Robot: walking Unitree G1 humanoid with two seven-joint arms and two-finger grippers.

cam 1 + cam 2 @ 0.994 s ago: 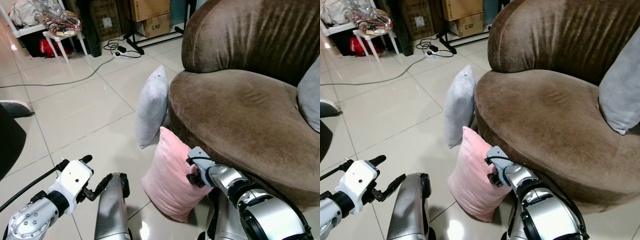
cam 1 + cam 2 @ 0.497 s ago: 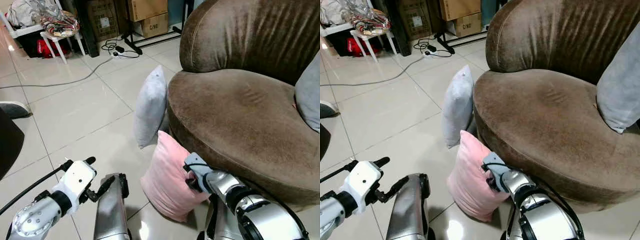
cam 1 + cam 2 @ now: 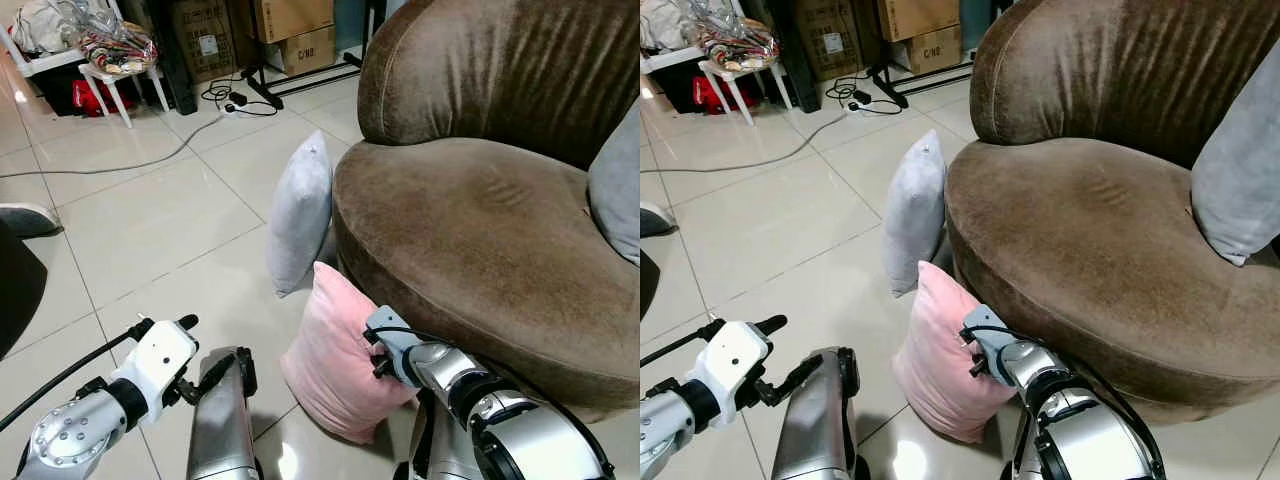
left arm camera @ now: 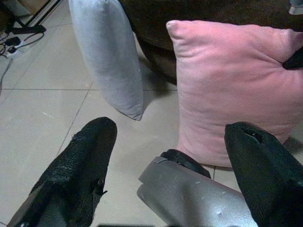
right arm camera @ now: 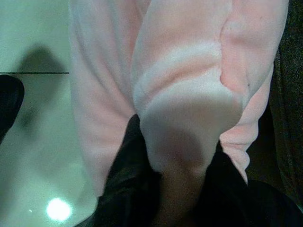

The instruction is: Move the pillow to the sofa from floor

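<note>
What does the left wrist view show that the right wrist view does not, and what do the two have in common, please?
The left wrist view takes in the grey pillow standing on edge beside the pink one, and the left gripper with its fingers spread wide above the tiled floor. The right wrist view shows, close up, a fold of fabric bunched between the right gripper fingers. Both show the pink pillow on the floor against the brown sofa.

Pink pillow (image 3: 335, 360) soft plush cloth, sofa (image 3: 480, 220) brown velvety, floor (image 3: 150, 220) glossy tile
</note>
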